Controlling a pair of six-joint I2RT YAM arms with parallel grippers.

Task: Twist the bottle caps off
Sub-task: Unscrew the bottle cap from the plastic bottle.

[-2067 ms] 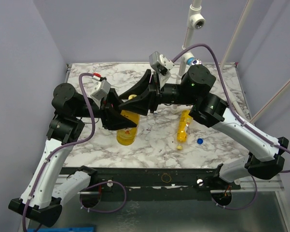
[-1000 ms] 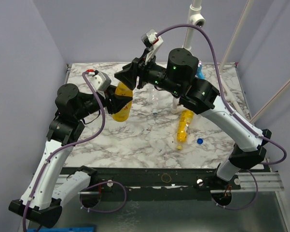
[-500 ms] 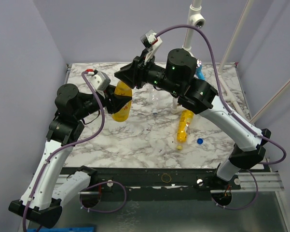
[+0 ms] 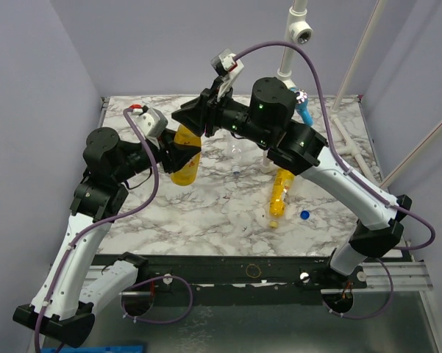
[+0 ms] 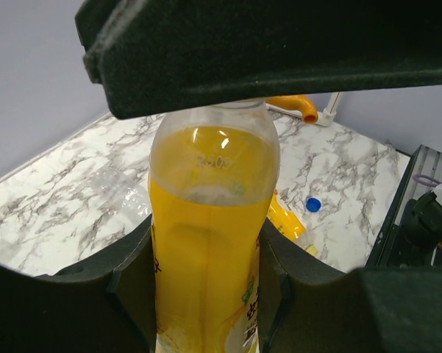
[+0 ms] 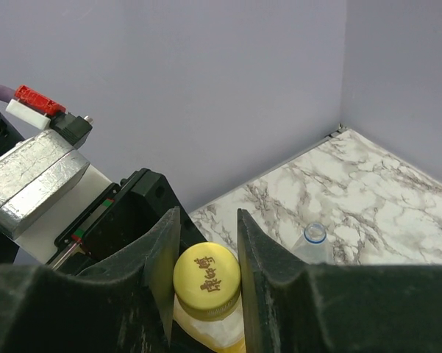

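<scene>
Above the table [image 4: 206, 220], left tool [image 4: 182, 157] clasps a yellow-filled bottle [image 5: 206, 243], right tool [image 4: 193, 120] pinches its cap [image 6: 206, 281].

Arms raised; left pincer [image 4: 182, 157] clamped, right pincer [image 4: 190, 120] clamped just beside

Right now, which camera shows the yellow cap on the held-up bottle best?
The right wrist view: the yellow cap faces the lens, its printed characters clear. In the top view the right gripper covers it. The left wrist view shows the orange-filled bottle below; the cap is hidden.
</scene>
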